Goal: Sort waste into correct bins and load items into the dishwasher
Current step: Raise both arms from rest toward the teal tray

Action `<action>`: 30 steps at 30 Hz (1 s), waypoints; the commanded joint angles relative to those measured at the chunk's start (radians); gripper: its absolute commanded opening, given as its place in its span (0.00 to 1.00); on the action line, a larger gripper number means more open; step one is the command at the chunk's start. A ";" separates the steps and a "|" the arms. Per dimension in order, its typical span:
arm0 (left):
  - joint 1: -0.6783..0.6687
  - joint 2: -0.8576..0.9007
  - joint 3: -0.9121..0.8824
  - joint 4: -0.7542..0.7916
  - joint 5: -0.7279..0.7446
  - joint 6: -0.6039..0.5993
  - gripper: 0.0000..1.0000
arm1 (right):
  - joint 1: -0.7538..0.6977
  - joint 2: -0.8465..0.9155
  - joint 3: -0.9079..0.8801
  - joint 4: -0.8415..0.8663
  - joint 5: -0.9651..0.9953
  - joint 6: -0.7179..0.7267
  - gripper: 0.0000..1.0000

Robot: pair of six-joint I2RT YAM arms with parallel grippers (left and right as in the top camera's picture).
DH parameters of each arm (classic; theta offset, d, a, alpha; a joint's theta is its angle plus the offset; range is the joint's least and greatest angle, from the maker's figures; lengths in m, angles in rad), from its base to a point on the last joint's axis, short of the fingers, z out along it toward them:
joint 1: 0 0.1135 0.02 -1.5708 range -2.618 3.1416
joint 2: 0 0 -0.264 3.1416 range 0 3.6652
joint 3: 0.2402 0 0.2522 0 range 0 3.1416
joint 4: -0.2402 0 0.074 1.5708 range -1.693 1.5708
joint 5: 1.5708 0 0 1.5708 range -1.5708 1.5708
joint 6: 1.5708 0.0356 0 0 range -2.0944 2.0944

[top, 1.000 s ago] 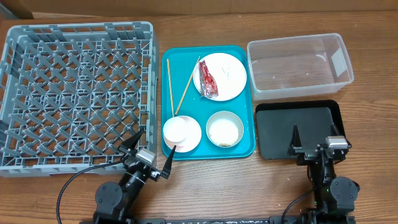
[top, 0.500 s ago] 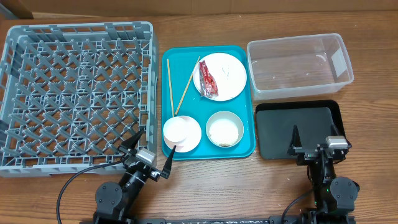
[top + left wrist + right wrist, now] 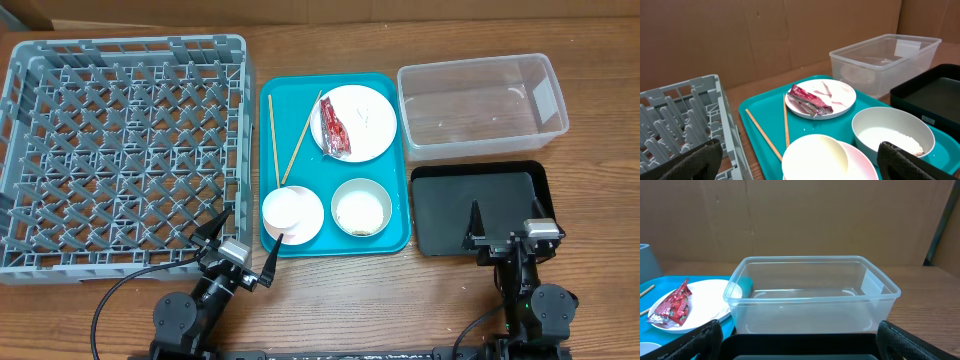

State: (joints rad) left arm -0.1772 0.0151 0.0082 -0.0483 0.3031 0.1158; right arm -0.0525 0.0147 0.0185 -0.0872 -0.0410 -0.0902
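A teal tray holds a white plate with the red-and-white wrapper, two chopsticks, a white bowl with rice-like grains, and a second white plate at its front left. The grey dish rack stands at the left. The clear tub and the black tray are at the right. My left gripper is open and empty just in front of the second plate. My right gripper is open and empty over the black tray's near edge.
Cardboard walls stand behind the table. Bare wood runs along the front edge around both arm bases. The rack wall is close on the left gripper's left. In the right wrist view the clear tub stands straight ahead, the wrapper plate to its left.
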 commanded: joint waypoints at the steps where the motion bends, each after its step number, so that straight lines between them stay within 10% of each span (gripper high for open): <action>1: -0.007 -0.008 -0.003 0.000 -0.007 0.019 1.00 | -0.006 -0.012 -0.011 0.008 0.005 -0.004 1.00; 22: -0.007 -0.008 -0.003 0.024 0.136 -0.008 1.00 | -0.006 -0.012 -0.011 0.009 -0.032 0.002 1.00; 30: -0.006 -0.008 -0.003 0.296 0.162 -0.154 1.00 | -0.006 -0.012 -0.010 0.068 -0.168 0.437 1.00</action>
State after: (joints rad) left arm -0.1772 0.0174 0.0078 0.1627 0.4335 0.0757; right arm -0.0528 0.0147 0.0185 -0.0513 -0.1085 0.1371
